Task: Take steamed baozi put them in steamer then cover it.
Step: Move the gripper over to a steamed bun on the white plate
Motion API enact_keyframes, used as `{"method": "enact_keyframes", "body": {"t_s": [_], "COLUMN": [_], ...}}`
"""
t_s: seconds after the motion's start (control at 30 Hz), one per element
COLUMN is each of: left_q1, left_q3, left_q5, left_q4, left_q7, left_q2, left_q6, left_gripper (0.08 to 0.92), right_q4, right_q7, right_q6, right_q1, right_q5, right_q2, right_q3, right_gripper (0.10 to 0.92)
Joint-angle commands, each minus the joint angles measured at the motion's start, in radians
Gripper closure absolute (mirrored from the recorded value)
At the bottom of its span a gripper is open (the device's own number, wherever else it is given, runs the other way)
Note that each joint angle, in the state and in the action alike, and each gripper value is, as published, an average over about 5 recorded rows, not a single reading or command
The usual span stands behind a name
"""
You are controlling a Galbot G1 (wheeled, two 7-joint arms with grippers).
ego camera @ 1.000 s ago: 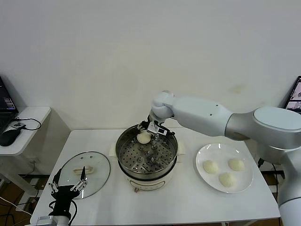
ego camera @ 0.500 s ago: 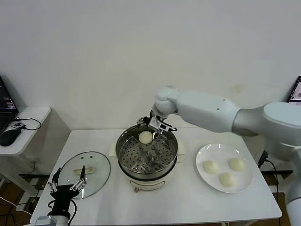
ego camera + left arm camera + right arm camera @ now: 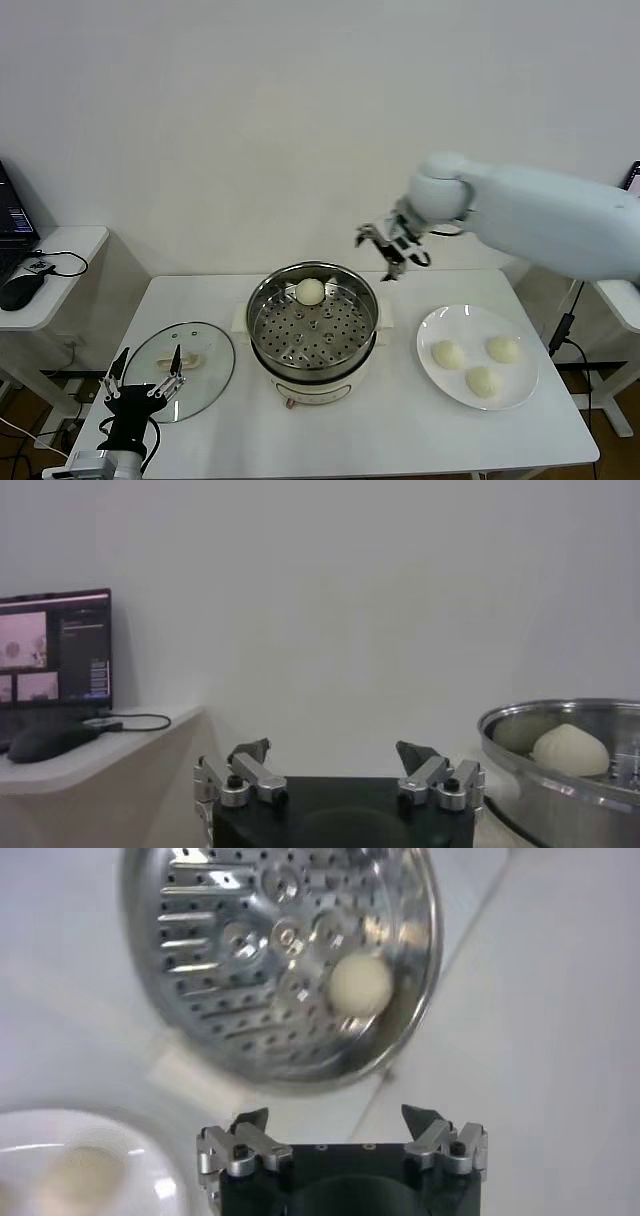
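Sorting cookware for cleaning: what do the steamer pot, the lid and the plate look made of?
Round shiny steamer pot: polished stainless steel, judging by mirror-like reflections and a perforated tray. Round clear lid: probably glass, see-through, with a white, likely plastic handle. Flat white plate: glossy ceramic or melamine; cannot tell which.

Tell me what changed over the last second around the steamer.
The right gripper let go of one baozi at the steamer's far side, then lifted away, open and empty, toward the plate side. Unchanged: three baozi on the plate, the lid on the table, left gripper parked, open.
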Motion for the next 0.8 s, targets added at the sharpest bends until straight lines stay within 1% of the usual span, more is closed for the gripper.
{"method": "enact_keyframes", "body": {"t_s": [0.03, 0.17, 0.33, 0.53, 0.8], "left_q1": [-0.008, -0.010, -0.009, -0.003, 0.003], "left_q3": [0.004, 0.008, 0.007, 0.005, -0.002], "left_q5": [0.003, 0.011, 0.015, 0.022, 0.024], "left_q4": [0.011, 0.012, 0.013, 0.014, 0.025], "left_q7": [0.001, 0.002, 0.002, 0.002, 0.001], "left_q2": [0.016, 0.013, 0.010, 0.012, 0.004], "left_q6": [0.008, 0.009, 0.012, 0.017, 0.017], "left_gripper": [0.177, 0.177, 0.177, 0.177, 0.177], "right_q4": [0.163, 0.147, 0.093, -0.017, -0.155], "right_q7": [-0.014, -0.012, -0.019, -0.039, -0.029], "right_q6": [-0.152, -0.145, -0.128, -0.062, -0.034], "right_q1": [-0.065, -0.206, -0.397, -0.569, -0.694], "right_q5": [-0.017, -0.048, -0.104, -0.240, -0.305], "right_q2": [-0.307, -0.319, -0.297, -0.242, -0.150], "right_q3": [-0.014, 0.051, 0.197, 0.325, 0.423], "right_gripper": [0.203, 0.203, 0.202, 0.202, 0.203]}}
